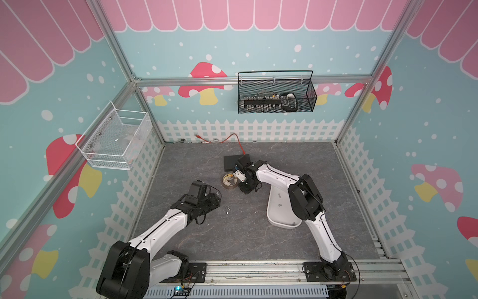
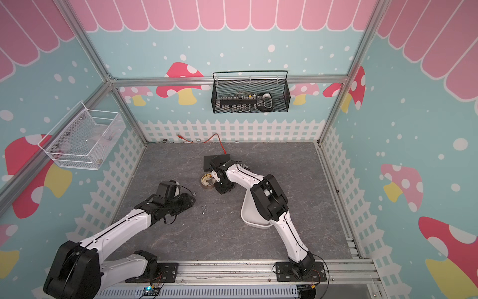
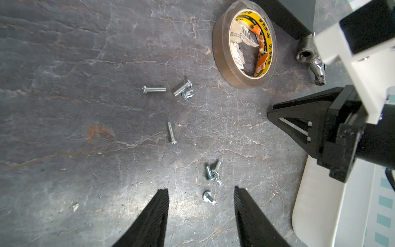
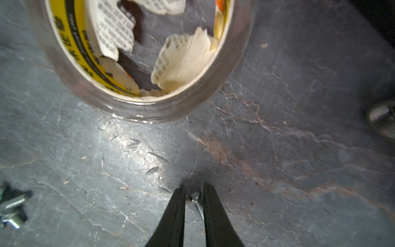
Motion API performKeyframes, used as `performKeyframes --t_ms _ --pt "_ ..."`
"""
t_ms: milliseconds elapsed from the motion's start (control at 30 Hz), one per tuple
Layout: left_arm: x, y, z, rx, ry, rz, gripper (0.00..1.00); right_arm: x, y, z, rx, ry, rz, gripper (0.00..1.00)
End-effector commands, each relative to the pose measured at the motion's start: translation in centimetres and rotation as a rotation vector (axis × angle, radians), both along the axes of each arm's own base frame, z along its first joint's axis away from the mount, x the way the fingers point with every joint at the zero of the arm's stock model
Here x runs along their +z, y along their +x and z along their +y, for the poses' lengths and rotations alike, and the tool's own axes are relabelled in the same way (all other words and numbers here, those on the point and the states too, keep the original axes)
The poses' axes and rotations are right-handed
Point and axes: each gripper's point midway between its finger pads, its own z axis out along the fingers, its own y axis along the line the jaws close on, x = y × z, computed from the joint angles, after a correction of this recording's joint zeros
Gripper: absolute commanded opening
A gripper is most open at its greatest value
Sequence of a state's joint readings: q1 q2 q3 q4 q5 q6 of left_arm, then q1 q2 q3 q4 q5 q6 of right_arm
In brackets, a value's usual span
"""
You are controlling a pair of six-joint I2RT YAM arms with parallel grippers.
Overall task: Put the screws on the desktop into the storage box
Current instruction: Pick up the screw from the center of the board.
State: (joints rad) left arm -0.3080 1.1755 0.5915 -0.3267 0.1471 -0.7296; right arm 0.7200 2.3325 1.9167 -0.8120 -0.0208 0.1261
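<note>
Silver screw (image 4: 195, 196) is on the desktop (image 4: 277, 160) between the right claw's slightly open fingers. The left claw (image 3: 200, 189) is held spread above more screws (image 3: 211, 173).

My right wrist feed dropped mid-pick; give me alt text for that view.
The right hand, fingers a narrow gap apart, flanks one small screw on the grey desktop; contact is unclear. A tape roll lies beyond, more screws at the picture's edge.
</note>
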Motion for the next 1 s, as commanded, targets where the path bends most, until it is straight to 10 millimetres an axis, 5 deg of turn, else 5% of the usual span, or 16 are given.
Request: performKeyframes --t_ms 0,367,700,967 --pt "0.1 0.1 -0.1 -0.005 -0.008 -0.007 0.54 -2.7 -1.0 -0.9 0.006 -0.061 0.062 0.18" --pt "-0.1 0.1 0.1 0.000 -0.002 -0.003 0.54 -2.2 -0.7 -0.9 -0.026 -0.040 0.077 0.00" --pt "0.1 0.1 0.0 0.000 -0.006 -0.010 0.54 4.2 -0.2 0.9 -0.038 0.114 0.006 0.00" --pt "0.0 0.1 0.0 0.002 -0.006 -0.005 0.54 9.3 -1.6 -0.1 -0.070 0.204 -0.055 0.00"
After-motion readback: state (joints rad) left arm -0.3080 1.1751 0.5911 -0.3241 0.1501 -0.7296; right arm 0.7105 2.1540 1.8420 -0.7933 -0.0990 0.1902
